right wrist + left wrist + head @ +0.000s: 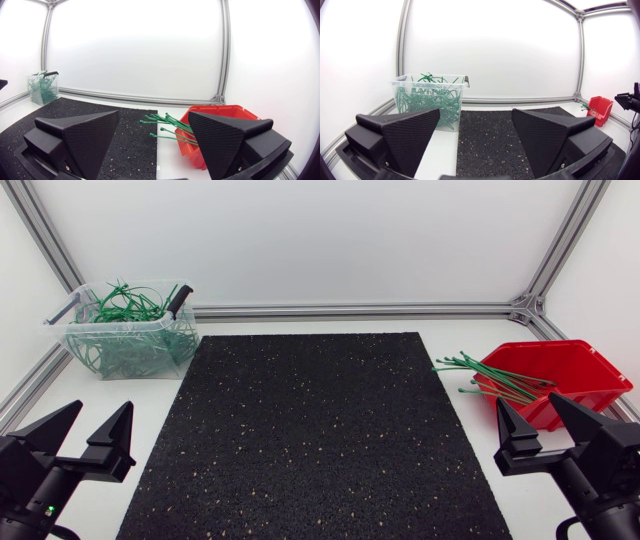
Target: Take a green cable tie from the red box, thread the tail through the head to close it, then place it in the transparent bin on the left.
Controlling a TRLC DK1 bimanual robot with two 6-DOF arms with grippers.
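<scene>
Left pincer (104,408) and right pincer (525,400) both wide, empty. Green ties (495,375) at three o'clock overlap, so one grab could drag several out.

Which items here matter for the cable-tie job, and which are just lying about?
Job: red box; green cable ties poking out of it; transparent bin, already holding ties; left gripper and right gripper, both open and empty.
Lying about: black mat only.

red box (585,370): green cable ties (495,373) poke over rim
transparent bin (75,340): looped ties (125,305)
left gripper (104,406), right gripper (525,400): fingers spread
</scene>
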